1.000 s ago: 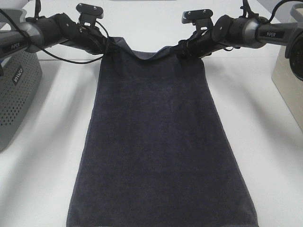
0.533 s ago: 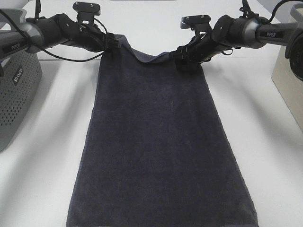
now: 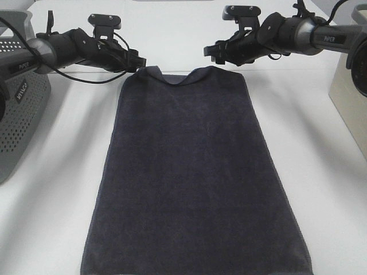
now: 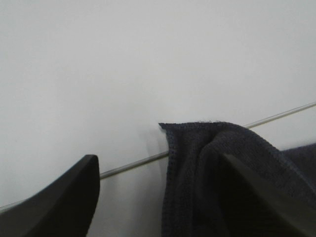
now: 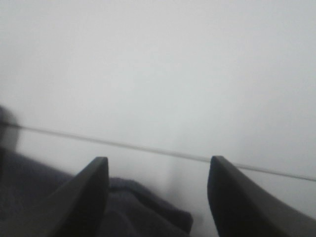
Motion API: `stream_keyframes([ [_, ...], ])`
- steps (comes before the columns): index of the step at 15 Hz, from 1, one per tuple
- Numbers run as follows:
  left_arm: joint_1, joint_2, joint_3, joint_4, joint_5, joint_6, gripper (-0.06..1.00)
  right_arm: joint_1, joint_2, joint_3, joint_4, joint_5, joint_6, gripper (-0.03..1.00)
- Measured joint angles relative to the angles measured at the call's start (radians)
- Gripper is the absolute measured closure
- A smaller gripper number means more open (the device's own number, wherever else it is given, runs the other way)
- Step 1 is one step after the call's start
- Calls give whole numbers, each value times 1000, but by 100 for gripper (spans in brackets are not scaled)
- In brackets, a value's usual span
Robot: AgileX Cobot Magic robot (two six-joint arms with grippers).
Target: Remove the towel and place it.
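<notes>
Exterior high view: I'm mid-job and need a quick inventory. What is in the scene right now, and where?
towel: one, dark navy, spread flat along the middle of the table, far edge dipping at its centre
basket: one, grey and perforated, at the left edge of the view, partly cut off
box: one, beige, at the right edge of the view, partly cut off
table: one, white, under everything
left gripper: one, black, open, just above the towel's far left corner, holding nothing
right gripper: one, black, open, just beyond the towel's far right corner, holding nothing
</notes>
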Motion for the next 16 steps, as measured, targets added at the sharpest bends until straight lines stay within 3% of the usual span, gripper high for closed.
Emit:
stream_keyframes([
  [3,0,-3,0,-1,-40,-100,31,0,-2,-6,51,-42,5,38],
  [6,0,-5,-1,-1,-102,-201,31,0,-2,-6,-11,36,5,38],
  [8,1,-20,-9,1,-12,-224,31,0,-2,-6,-69,112,5,38],
  [10,1,-33,-68,24,154,-225,31,0,-2,-6,-74,119,25,38],
  [14,1,-42,-232,177,588,-265,31,0,-2,-6,-143,263,35,38],
  [16,1,-42,-267,247,752,-309,31,0,-2,-6,-213,270,30,38],
])
